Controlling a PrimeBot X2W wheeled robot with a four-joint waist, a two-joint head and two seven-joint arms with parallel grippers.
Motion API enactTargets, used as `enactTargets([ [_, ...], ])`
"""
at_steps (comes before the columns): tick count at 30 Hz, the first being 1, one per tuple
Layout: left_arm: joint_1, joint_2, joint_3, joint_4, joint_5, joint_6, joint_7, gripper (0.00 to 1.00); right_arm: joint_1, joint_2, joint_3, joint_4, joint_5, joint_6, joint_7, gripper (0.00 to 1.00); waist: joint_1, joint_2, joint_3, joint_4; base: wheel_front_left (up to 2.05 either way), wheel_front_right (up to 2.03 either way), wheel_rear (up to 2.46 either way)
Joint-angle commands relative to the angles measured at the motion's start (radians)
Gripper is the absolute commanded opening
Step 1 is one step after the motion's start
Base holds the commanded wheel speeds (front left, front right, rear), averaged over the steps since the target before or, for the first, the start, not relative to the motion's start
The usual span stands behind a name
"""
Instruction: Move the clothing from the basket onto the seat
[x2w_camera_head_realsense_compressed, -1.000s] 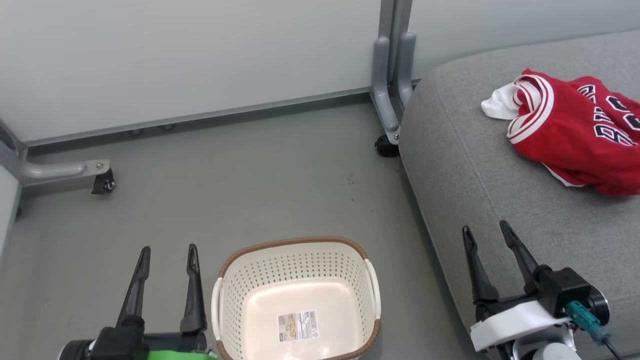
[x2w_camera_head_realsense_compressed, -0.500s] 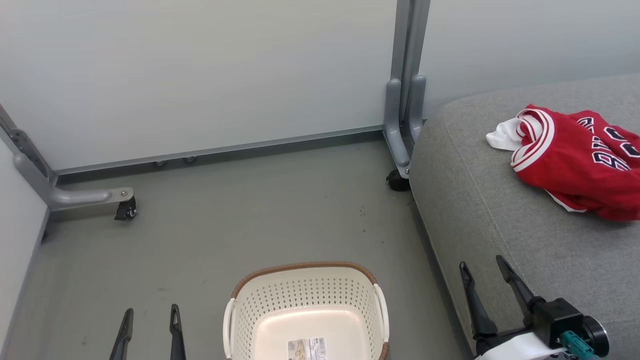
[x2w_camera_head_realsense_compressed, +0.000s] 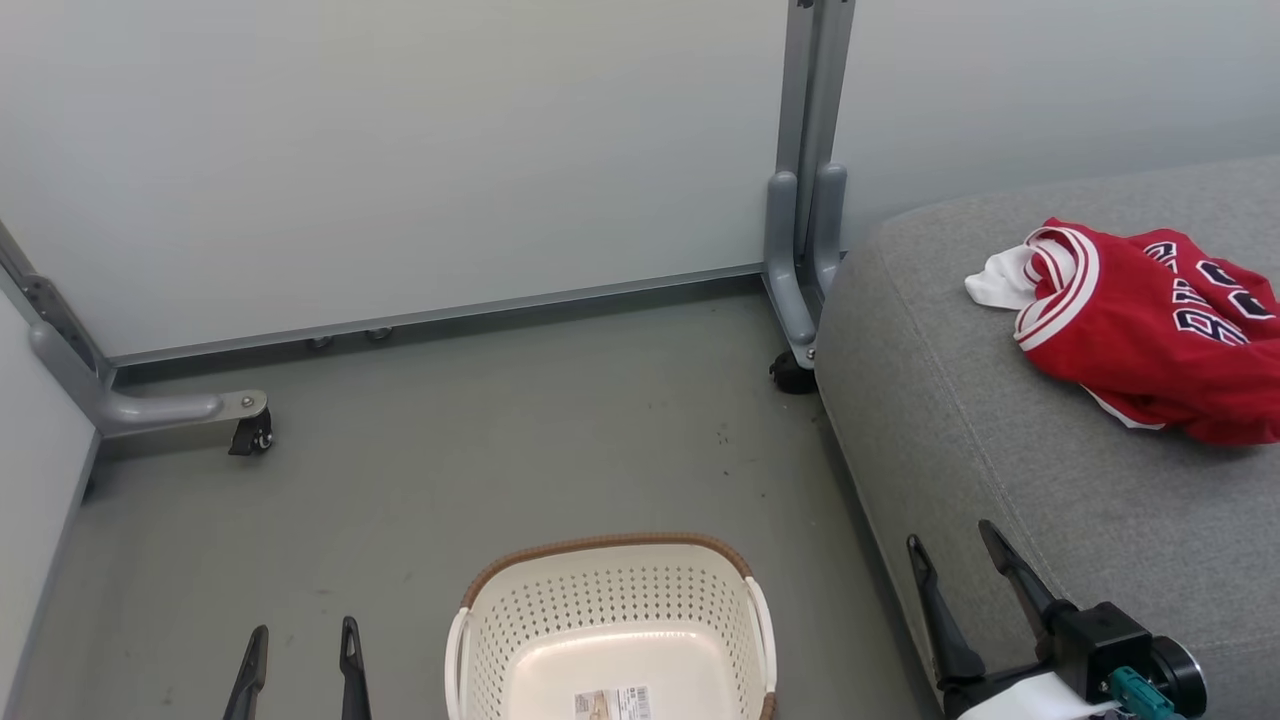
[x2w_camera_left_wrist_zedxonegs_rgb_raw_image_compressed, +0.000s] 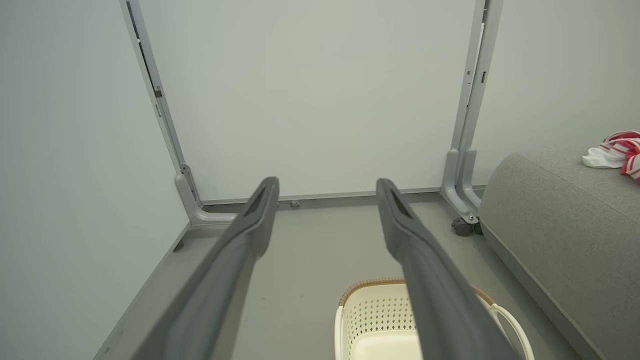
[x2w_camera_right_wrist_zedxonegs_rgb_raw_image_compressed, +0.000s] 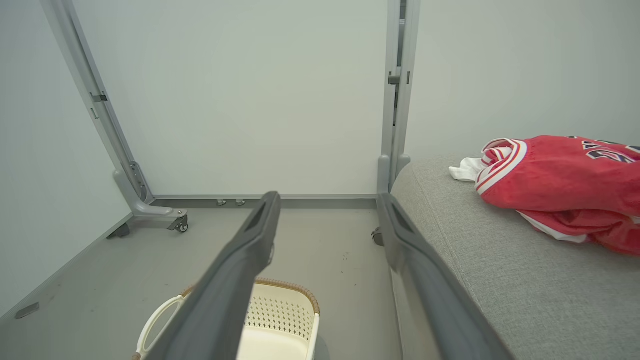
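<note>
While grey floor (x2w_camera_head_realsense_compressed: 500, 480) runs to pale partition panels (x2w_camera_head_realsense_compressed: 400, 150) on castered metal feet (x2w_camera_head_realsense_compressed: 170, 410), basket (x2w_camera_head_realsense_compressed: 610, 610) sits on it, bare bottom showing a label sticker (x2w_camera_head_realsense_compressed: 612, 703). Clothing (x2w_camera_head_realsense_compressed: 1150, 330) lies bunched on the seat (x2w_camera_head_realsense_compressed: 1000, 450), right of basket, well apart. Versus earlier frames the whole head view slid down a bit: camera move, things keep their places. Left gripper (x2w_camera_head_realsense_compressed: 304, 628) hangs left of basket, right gripper (x2w_camera_head_realsense_compressed: 949, 534) by seat's front edge; both point forward, fingers spread wide, holding nothing.

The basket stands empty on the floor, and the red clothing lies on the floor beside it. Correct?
Not quite. The basket is empty on the floor, but the head view shows the red clothing lying on the grey seat, not the floor.
</note>
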Motion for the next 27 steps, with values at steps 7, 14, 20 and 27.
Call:
enactTargets([
  [7, 0.001, 0.0, -0.004, 0.009, 0.0, 0.001, 0.0, 0.0, 0.0, 0.0, 0.007, 0.007, 0.0, 0.0, 0.0, 0.0, 0.0001, 0.0, -0.005, -0.006, 0.0, 0.0, 0.0],
  [14, -0.003, -0.003, -0.01, 0.062, -0.039, -0.001, 0.005, 0.0, 0.013, 0.002, 0.005, 0.055, 0.033, 0.0, 0.006, 0.0, 0.0001, 0.0, -0.004, -0.005, 0.0, 0.0, 0.0],
  [20, -0.037, 0.005, -0.008, 0.077, -0.171, -0.013, 0.027, 0.0, -0.007, -0.002, -0.006, 0.06, 0.164, 0.0, 0.03, 0.0, 0.0001, 0.0, 0.001, -0.001, 0.0, 0.0, 0.0],
  [27, -0.076, 0.013, -0.004, 0.102, -0.309, -0.028, 0.053, 0.0, -0.031, -0.007, -0.018, 0.066, 0.301, 0.0, 0.056, 0.0, 0.0001, 0.0, 0.007, 0.004, 0.0, 0.0, 0.0],
])
